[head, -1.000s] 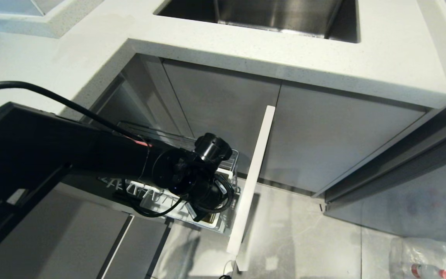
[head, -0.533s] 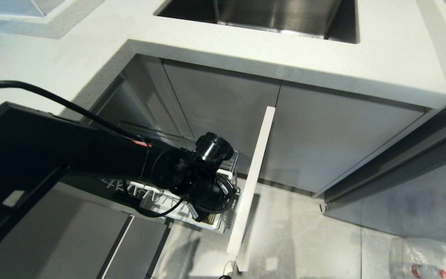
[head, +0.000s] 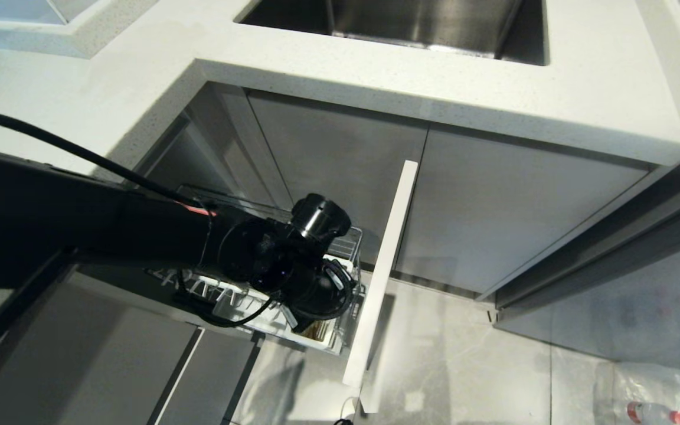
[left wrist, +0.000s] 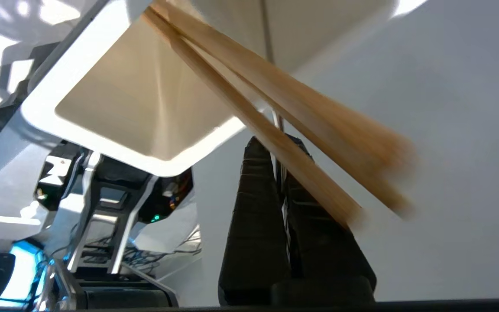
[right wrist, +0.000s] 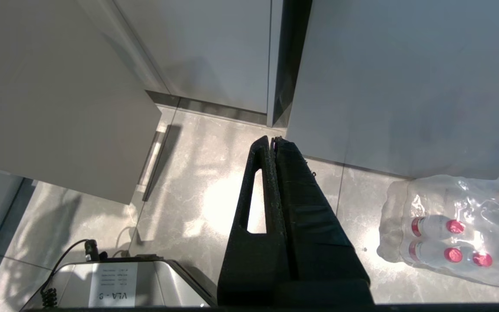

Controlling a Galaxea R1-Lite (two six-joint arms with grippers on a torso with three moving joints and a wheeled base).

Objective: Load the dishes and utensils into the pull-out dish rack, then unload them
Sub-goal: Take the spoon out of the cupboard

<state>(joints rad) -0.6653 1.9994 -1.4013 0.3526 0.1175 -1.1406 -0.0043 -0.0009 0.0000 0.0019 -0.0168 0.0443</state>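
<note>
My left gripper [left wrist: 277, 143] is shut on a thin grey metal strip [left wrist: 277, 124], seemingly the spoon's handle, right below the white cutlery box [left wrist: 102, 143]. The wooden chopsticks [left wrist: 284, 108] lean out of that box and cross in front of one finger without being held. From the head view, my left arm [head: 269, 265] reaches over the pull-out dish rack [head: 349, 248] and hides its own fingers. The dishes are out of view. My right gripper [right wrist: 273, 141] hangs shut and empty over the floor.
The rack's pale drawer front [head: 384, 265] juts out over the floor, below the white countertop [head: 434, 88] and the steel sink [head: 422, 23]. A shrink-wrapped pack of bottles [right wrist: 457, 229] lies on the tiles. The robot's base [right wrist: 115, 281] is near the right gripper.
The left arm has risen slightly over the rack. The rack and drawer front stand where they were.
</note>
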